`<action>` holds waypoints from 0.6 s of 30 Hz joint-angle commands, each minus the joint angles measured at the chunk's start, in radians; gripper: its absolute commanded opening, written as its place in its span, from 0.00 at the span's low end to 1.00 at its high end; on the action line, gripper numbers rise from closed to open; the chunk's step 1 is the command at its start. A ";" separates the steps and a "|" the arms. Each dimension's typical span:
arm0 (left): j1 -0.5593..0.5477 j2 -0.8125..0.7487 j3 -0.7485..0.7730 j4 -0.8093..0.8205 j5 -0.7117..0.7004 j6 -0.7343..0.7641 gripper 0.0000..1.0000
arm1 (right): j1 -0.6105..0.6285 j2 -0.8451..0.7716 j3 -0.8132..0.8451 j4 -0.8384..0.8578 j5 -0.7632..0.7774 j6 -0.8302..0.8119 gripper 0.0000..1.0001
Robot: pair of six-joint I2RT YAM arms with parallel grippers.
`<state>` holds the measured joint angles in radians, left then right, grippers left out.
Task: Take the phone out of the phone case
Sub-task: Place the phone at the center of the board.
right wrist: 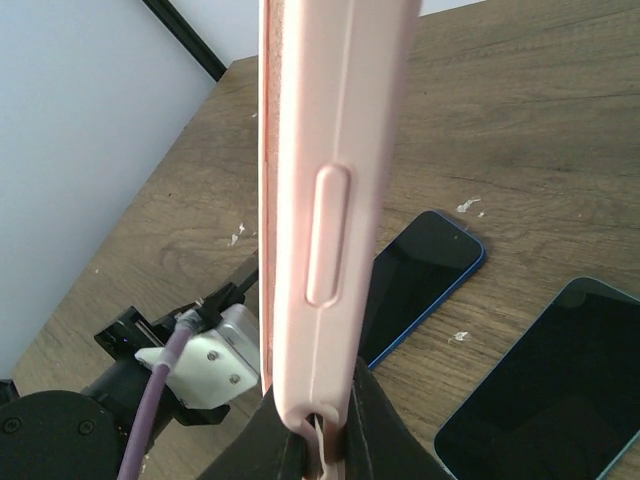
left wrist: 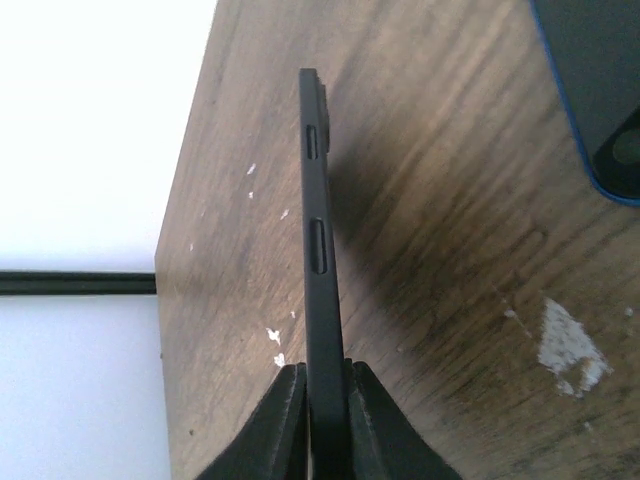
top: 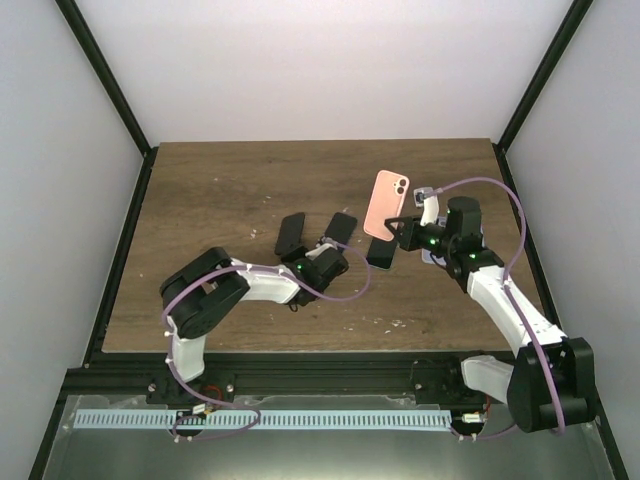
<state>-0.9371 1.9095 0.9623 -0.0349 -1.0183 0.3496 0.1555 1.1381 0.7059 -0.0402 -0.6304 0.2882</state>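
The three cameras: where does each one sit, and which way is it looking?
Top external: above and behind the arms, looking down on the table; both arms show whole.
Left wrist: on the left arm, looking along the left gripper, shut on a thin black device.
Right wrist: on the right arm, looking along the right gripper, shut on the pink case.
Shared: both wrist views catch the blue phone.

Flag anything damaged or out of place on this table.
The wooden table is scuffed: white chipped patches, the biggest near the black phone clamped edge-up in the left gripper. Nothing else stands out; the right gripper holds the pink case.
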 commanded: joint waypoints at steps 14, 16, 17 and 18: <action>-0.016 -0.008 0.022 -0.185 0.163 -0.270 0.35 | -0.022 -0.006 0.013 0.021 0.029 -0.034 0.01; -0.021 -0.038 0.012 -0.208 0.183 -0.306 0.37 | -0.022 -0.003 0.017 0.018 0.046 -0.043 0.01; -0.022 -0.050 0.006 -0.217 0.193 -0.323 0.39 | -0.022 -0.002 0.020 0.012 0.057 -0.049 0.01; -0.022 -0.065 -0.001 -0.229 0.205 -0.342 0.41 | -0.023 0.002 0.024 0.007 0.069 -0.058 0.01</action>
<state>-0.9493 1.9163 0.9737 -0.2008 -0.8738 0.1246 0.1452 1.1378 0.7059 -0.0402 -0.6067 0.2680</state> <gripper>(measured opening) 0.385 0.057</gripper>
